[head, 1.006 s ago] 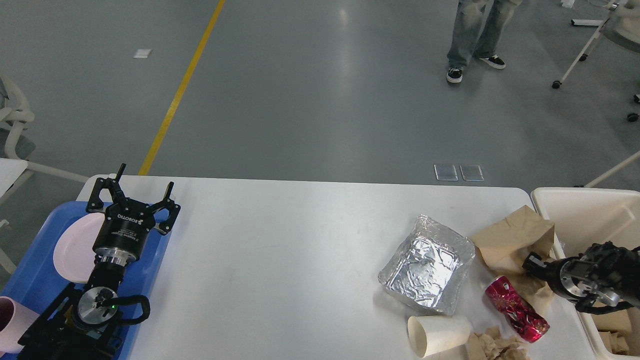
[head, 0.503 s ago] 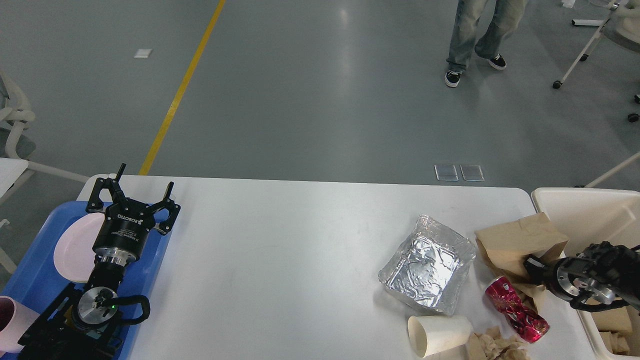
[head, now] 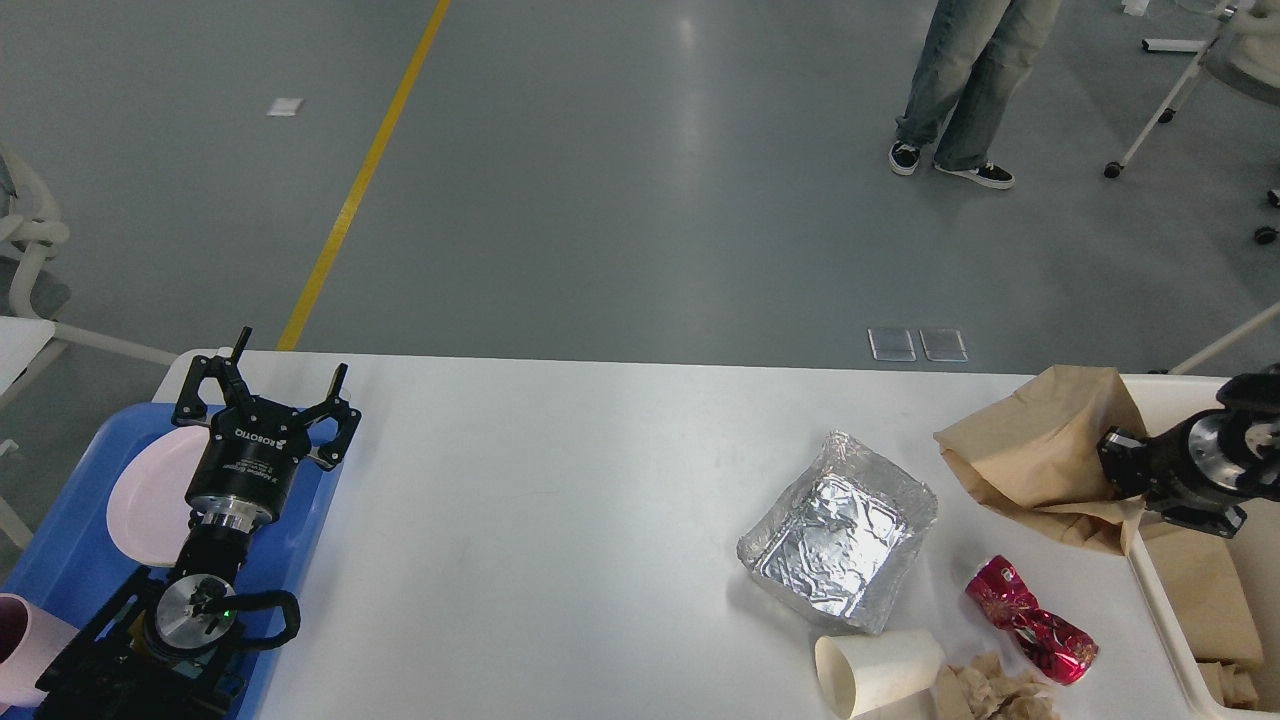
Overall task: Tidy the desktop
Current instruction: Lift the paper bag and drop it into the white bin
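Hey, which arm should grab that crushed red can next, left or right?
Right, probably. The right gripper is beside the can and bin, though it holds the paper bag. The left gripper hangs far off, over the tray.

desktop [head: 560, 500] | white, smooth, rounded corners | level, wide | spans the view's lower half

A: What colours sat on the white desktop [head: 560, 520]?

B: A silver, crinkled foil tray [head: 838, 545], a crushed can [head: 1030, 620] in red with a pale speckled pattern, a cream paper cup [head: 878, 670] and a brown paper bag [head: 1040, 455].

A: And on the left?

B: A blue tray [head: 60, 560] carried a pale pink plate [head: 150, 495]. The left gripper [head: 270, 385] was black with white lettering.

A: The floor?

B: Grey, crossed by a yellow line [head: 360, 180].
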`<state>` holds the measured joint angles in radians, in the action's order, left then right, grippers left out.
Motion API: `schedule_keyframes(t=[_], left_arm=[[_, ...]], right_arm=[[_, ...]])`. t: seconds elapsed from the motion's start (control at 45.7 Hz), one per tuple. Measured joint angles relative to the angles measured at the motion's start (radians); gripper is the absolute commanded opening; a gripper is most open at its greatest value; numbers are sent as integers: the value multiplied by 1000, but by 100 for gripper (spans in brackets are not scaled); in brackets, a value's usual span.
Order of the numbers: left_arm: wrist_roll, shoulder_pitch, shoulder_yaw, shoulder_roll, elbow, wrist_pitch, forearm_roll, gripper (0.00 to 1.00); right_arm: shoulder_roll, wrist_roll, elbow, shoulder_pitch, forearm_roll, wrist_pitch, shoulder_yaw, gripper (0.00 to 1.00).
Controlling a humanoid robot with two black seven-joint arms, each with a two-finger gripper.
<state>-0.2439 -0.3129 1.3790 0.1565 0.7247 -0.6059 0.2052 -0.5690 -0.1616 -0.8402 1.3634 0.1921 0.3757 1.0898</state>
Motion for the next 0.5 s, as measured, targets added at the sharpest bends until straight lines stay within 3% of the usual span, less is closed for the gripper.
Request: schedule_keyframes(t=[0.262,0.503], left_arm=[[2,0,0,0,1,0,0,96],[2,0,0,0,1,0,0,96]], right_arm=[[7,-1,-305,447,-3,173,328,0],[8,-2,-545,715,-21,258,455,0]])
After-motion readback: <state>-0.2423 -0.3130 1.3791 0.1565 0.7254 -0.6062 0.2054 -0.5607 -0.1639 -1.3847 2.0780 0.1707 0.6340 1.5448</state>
